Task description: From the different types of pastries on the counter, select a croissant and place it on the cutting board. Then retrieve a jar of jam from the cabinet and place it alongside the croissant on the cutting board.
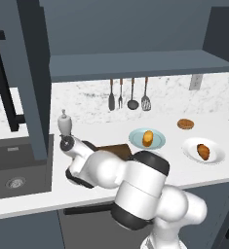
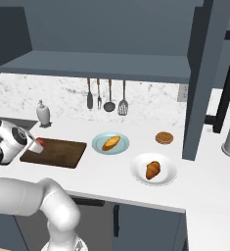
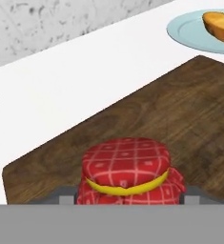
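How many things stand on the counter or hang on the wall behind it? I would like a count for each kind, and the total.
Pastries: 3 (one on the blue plate, one on the white plate, one brown disc on the counter)
Plates: 2
Cutting board: 1
Jar of jam: 1
Soap dispenser: 1
Hanging utensils: 4
Metal canister: 1
Total: 13

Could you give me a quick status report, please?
Gripper shut on jar of jam, over cutting board. Croissant on white plate. Nothing in the way.
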Tool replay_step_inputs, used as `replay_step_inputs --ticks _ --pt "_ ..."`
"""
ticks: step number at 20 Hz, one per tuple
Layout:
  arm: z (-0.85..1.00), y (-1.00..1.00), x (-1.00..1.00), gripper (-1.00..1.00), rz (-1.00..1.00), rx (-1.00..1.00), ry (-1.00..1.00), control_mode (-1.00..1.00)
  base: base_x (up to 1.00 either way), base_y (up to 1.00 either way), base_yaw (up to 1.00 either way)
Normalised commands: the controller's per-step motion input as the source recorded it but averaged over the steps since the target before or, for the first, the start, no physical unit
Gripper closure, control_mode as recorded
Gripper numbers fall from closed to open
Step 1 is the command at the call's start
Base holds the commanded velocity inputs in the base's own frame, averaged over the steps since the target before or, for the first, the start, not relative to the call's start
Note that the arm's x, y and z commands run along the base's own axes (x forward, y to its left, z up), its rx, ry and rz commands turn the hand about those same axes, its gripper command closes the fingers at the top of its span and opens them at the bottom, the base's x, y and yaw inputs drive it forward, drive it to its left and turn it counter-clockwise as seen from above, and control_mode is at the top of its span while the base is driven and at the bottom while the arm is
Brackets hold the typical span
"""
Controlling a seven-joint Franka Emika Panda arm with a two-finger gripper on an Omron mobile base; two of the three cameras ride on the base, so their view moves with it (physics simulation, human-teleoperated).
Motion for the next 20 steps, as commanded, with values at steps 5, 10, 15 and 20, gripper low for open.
replay_step_inputs --ticks 5,10,15,20 --pt "-0.16 0.0 -0.21 -1.0 0.0 0.0 0.0 -1.0 0.0 0.0 0.0" --pt "-0.13 0.0 -0.49 -1.0 0.0 0.0 0.0 -1.0 0.0 0.0 0.0" --pt "-0.03 0.0 -0.42 -1.0 0.0 0.0 0.0 -1.0 0.0 0.0 0.0" --pt "-0.01 0.0 -0.13 -1.0 0.0 0.01 0.0 -1.0 0.0 0.0 0.0"
